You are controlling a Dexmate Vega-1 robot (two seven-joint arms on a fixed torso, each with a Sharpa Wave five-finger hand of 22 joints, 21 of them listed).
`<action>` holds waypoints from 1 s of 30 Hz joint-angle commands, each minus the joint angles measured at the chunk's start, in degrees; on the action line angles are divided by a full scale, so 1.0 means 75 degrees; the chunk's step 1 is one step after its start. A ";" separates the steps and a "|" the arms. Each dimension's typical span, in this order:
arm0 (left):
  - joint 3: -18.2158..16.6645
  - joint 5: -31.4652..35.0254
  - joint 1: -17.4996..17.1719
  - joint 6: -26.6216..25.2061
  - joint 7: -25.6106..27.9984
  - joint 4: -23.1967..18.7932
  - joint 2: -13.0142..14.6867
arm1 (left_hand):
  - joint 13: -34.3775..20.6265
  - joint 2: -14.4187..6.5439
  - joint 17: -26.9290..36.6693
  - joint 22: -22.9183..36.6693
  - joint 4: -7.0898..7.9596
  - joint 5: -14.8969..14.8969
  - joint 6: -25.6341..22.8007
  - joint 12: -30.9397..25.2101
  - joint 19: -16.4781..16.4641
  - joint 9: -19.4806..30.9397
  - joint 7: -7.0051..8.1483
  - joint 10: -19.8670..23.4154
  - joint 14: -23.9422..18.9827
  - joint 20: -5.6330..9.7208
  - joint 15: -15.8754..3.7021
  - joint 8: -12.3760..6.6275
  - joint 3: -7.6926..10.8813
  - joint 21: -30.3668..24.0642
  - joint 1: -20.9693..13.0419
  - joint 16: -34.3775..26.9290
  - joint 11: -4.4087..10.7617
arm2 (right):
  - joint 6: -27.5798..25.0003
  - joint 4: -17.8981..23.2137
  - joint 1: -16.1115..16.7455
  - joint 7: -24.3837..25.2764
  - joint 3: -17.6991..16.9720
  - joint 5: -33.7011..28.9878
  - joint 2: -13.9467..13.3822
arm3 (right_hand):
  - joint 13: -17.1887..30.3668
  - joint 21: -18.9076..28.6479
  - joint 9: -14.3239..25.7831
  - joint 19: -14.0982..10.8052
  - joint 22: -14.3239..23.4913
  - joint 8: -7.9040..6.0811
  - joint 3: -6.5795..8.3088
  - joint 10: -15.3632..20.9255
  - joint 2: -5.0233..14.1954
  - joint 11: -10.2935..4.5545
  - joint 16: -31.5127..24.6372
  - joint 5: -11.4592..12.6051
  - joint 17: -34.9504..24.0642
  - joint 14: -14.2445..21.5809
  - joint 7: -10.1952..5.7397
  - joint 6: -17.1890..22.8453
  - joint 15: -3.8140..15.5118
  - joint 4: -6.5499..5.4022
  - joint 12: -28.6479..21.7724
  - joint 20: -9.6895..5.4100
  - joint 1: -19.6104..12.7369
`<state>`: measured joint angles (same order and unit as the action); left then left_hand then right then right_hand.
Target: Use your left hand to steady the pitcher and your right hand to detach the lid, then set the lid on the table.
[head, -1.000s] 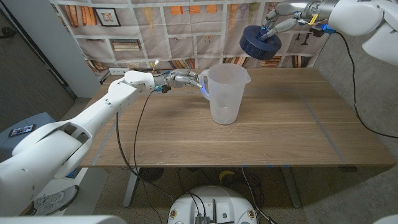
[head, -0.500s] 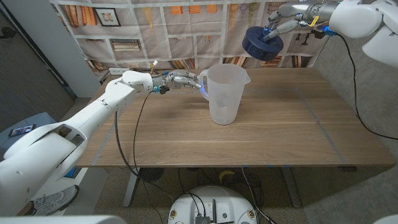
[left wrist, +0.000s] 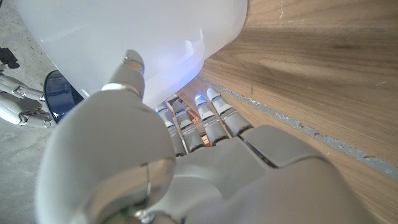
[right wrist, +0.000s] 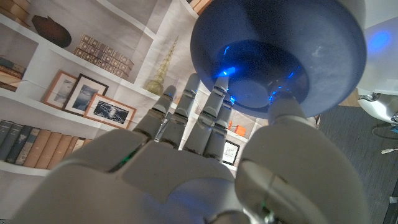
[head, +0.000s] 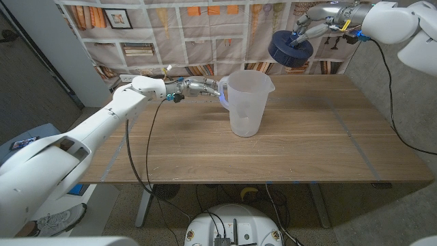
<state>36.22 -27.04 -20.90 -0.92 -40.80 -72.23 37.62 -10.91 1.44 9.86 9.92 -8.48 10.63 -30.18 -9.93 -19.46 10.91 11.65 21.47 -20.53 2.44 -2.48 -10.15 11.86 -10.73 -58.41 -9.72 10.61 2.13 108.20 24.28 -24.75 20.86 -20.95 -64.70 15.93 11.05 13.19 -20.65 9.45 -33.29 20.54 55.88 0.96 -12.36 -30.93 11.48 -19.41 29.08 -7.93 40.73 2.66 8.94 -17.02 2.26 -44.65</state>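
The pitcher stands mid-counter with the left hand beside it; right of it the wood is bare.

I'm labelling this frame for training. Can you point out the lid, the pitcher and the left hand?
lid [head: 289, 48], head view, on its dark blue side wall.
pitcher [head: 246, 106], head view, on its translucent body.
left hand [head: 202, 86], head view, on the hand at the pitcher's handle.

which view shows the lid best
The right wrist view: the blue lid looms close, gripped by the right robot hand. The head view shows it small, raised off the pitcher; the left wrist view catches an edge.
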 commanded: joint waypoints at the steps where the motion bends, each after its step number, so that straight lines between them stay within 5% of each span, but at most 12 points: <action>1: -0.0245 -0.0479 -0.0159 -0.0126 -0.0452 -0.0224 0.0312 | 0.0017 0.0009 0.0000 0.0003 0.0044 0.0055 0.0685 -0.0018 0.0524 -0.0013 -0.0027 -0.0844 0.0756 0.0019 -0.0156 0.0021 -0.0084 0.0058 0.0323 0.0014 -0.0296 | -0.0054 -0.0021 0.0227 0.0169 -0.0009 -0.0159 -0.0150 | 0.0030 -0.0017 0.0012 -0.0030 0.0033 -0.0051 -0.0026 0.0006 0.0490 -0.0011 0.0005 0.0035 -0.0019 0.0009 -0.0471 0.0427 0.1136 0.0015 -0.0006 0.0002 -0.0478; 4: -0.0349 -0.0637 -0.0258 -0.0193 -0.0527 -0.0362 0.0455 | 0.0030 -0.0028 0.0000 -0.0004 0.0050 0.0059 0.1221 -0.0043 0.0898 -0.0031 -0.0147 -0.1432 0.1258 -0.0161 0.0180 0.0039 -0.0096 0.0063 0.0534 0.0003 -0.0508 | -0.0130 -0.0014 0.0283 0.0186 0.0017 -0.0285 -0.0192 | 0.0030 -0.0018 0.0011 -0.0027 0.0033 -0.0056 -0.0032 0.0003 0.0487 -0.0012 0.0005 0.0034 -0.0020 0.0013 -0.0472 0.0436 0.1128 0.0014 -0.0001 0.0002 -0.0471; 11: -0.0568 -0.0924 -0.0531 -0.0326 -0.0450 -0.0650 0.0677 | 0.0047 -0.0156 0.0004 -0.0010 0.0154 0.0015 0.1875 -0.0047 0.1516 -0.0044 -0.0091 -0.2224 0.2033 -0.0458 0.0549 0.0035 -0.0142 0.0078 0.1034 0.0010 -0.0853 | -0.0157 -0.0215 0.0368 0.0280 0.0114 -0.0442 -0.0176 | 0.0037 -0.0018 0.0008 -0.0027 0.0033 -0.0057 -0.0044 0.0004 0.0478 -0.0014 0.0014 0.0035 -0.0017 0.0010 -0.0492 0.0425 0.1121 0.0016 0.0007 0.0014 -0.0462; 25: -0.1400 -0.1439 -0.1870 0.0296 0.1087 -0.1415 0.0882 | 0.0058 -0.0363 0.0017 -0.0005 0.0391 -0.0067 0.2203 -0.0096 0.1775 -0.0052 0.0001 -0.2530 0.2329 -0.0376 0.0576 0.0014 -0.0243 0.0042 0.1701 -0.0034 -0.0714 | -0.0061 -0.0565 0.0367 0.0242 0.0499 -0.0884 -0.0041 | 0.0048 -0.0017 0.0001 -0.0028 0.0034 -0.0041 -0.0071 -0.0039 0.0472 -0.0007 0.0054 0.0036 -0.0002 0.0000 -0.0511 0.0354 0.1117 -0.0006 0.0043 0.0016 -0.0402; 30: -0.1575 -0.1557 -0.2213 0.0475 0.1551 -0.1507 0.0829 | 0.0064 -0.0519 0.0033 0.0001 0.0617 -0.0062 0.2274 -0.0134 0.1837 -0.0058 0.0044 -0.2565 0.2440 -0.0334 0.0534 -0.0010 -0.0346 0.0018 0.2243 -0.0051 -0.0705 | -0.0019 -0.0679 0.0400 0.0310 0.0629 -0.1069 0.0038 | 0.0050 -0.0013 -0.0001 -0.0038 0.0034 -0.0046 -0.0076 -0.0055 0.0473 -0.0005 0.0066 0.0036 0.0002 -0.0009 -0.0508 0.0359 0.1130 -0.0004 0.0055 0.0014 -0.0395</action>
<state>27.84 -36.32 -31.58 -0.16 -36.14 -80.78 43.44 -10.39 -1.96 9.89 9.87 -4.73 10.36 -13.47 -10.61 -6.03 10.38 11.88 2.52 -2.81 -0.18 1.61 -9.92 9.25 -10.28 -42.93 -9.72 5.32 1.34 104.92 26.92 -22.88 23.62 -26.37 -65.36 16.10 11.06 12.89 -20.65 9.45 -33.39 20.23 55.87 0.94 -12.37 -30.49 11.48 -19.42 29.08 -8.55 40.11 2.66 8.94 -16.60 2.26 -44.67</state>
